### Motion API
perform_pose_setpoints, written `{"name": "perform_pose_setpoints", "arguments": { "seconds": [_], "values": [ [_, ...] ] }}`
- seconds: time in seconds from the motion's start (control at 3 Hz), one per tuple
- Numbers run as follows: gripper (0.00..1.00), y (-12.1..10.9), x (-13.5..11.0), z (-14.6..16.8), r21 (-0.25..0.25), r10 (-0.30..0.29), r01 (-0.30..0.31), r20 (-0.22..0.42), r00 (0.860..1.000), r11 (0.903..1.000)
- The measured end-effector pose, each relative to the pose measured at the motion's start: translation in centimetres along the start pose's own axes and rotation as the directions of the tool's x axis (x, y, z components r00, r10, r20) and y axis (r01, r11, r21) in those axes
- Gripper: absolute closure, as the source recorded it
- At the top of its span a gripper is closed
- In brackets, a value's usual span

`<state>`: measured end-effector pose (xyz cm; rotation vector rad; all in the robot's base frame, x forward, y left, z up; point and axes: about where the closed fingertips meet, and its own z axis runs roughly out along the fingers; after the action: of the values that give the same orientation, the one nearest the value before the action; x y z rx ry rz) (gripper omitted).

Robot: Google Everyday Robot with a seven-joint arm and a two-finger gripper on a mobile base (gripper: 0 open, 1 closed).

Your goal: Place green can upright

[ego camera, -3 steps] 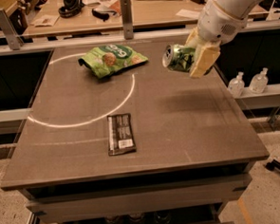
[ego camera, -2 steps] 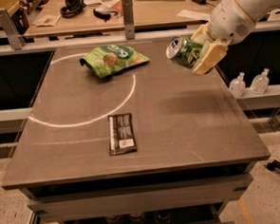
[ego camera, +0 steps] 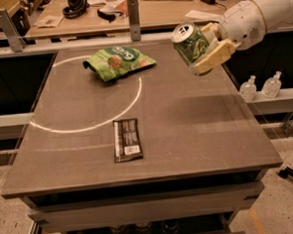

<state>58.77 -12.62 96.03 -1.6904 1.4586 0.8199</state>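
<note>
the hand [ego camera: 205, 50] grips the tilted green can [ego camera: 189, 42] between its fingers, above the table's [ego camera: 187, 136] far right

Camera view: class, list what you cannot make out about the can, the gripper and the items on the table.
The green can: right side hidden by the gripper holding it tilted above the table.
The arm: cut off by the right edge.
The dark wrapper: print too small to read.
</note>
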Motion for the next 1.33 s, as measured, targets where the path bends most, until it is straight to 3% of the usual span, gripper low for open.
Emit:
{"name": "perform_pose_setpoints", "arguments": {
  "seconds": [0.33,0.67,1.33],
  "values": [
    [1.0,0.1,-0.2,0.5,-0.019,0.052,-0.05,0.137,0.989,0.9986],
    [1.0,0.3,0.7,0.7,-0.009,0.076,-0.076,0.225,0.971,0.9971],
    [1.0,0.4,1.3,1.2,-0.015,0.108,-0.108,0.254,0.961,0.9941]
  ]
}}
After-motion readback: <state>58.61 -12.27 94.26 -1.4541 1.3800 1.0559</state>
